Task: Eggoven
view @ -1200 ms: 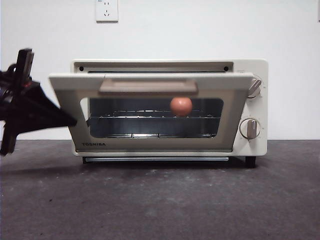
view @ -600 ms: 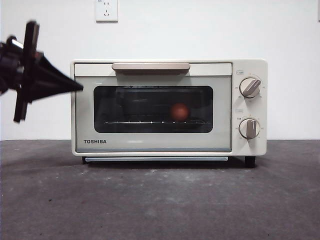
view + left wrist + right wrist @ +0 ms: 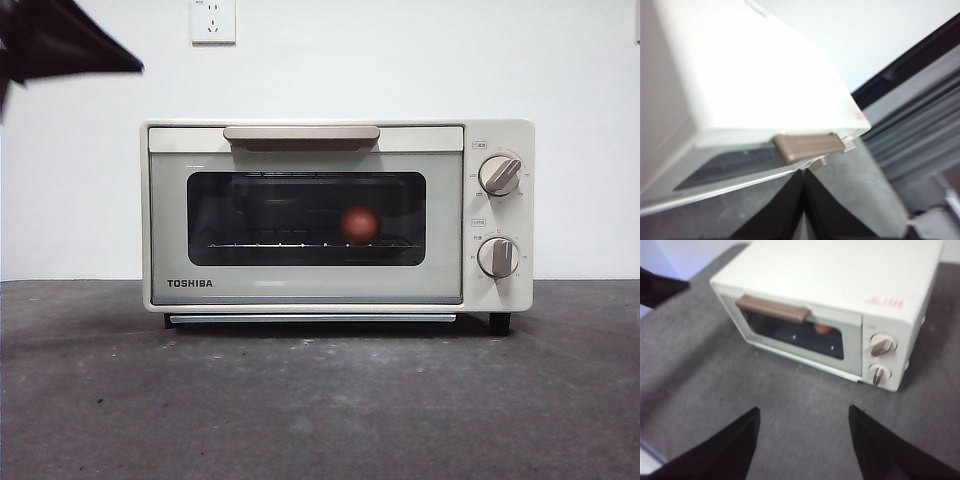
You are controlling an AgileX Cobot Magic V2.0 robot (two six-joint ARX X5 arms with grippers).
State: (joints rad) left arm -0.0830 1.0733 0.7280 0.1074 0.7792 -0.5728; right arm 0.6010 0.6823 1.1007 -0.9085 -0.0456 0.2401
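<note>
The cream TOSHIBA toaster oven [image 3: 480,135] stands on the dark table with its glass door [image 3: 306,220] shut. The reddish-brown egg [image 3: 359,223] sits on the wire rack inside, seen through the glass. It also shows in the right wrist view [image 3: 822,329]. My left gripper [image 3: 112,56] is high at the front view's top left corner, apart from the oven. In the left wrist view this gripper [image 3: 802,175] is shut and empty, near the beige handle [image 3: 810,146]. My right gripper [image 3: 804,411] is open and empty, well above the table in front of the oven [image 3: 840,280].
Two knobs [image 3: 499,174] sit on the oven's right side, one above the other. A wall socket [image 3: 213,20] is on the white wall behind. The dark grey table [image 3: 320,400] stretches in front of the oven.
The oven door has swung up from part open to shut. My left gripper has risen from beside the door's left edge to the top left corner.
</note>
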